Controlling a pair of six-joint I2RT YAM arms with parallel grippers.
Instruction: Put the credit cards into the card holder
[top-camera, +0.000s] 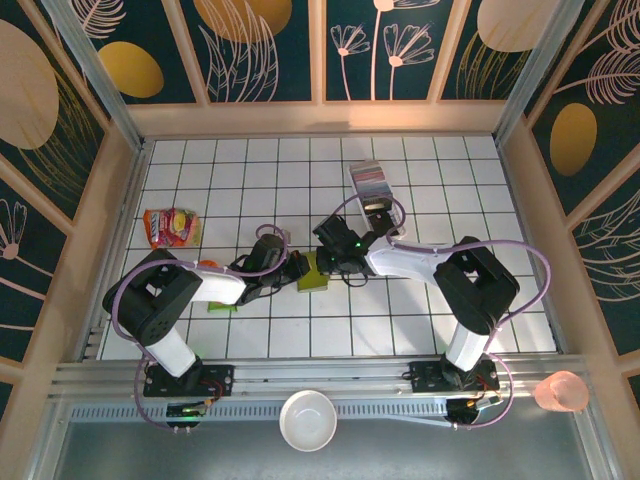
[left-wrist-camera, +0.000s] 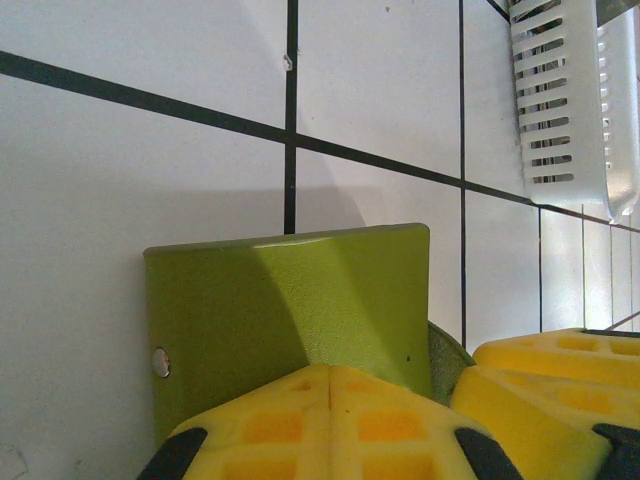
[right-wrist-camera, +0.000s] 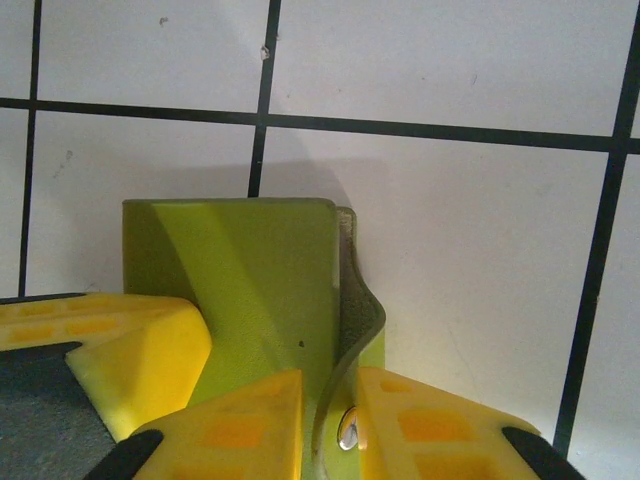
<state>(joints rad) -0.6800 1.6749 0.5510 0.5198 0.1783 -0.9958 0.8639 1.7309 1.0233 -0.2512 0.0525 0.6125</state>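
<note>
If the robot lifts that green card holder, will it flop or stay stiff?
Probably a bit floppy: the card holder has a flap that bends in a wave by the right gripper's open fingers. It looks thin and flat, so likely light, and it shouldn't roll. Its grainy skin may help grip.
</note>
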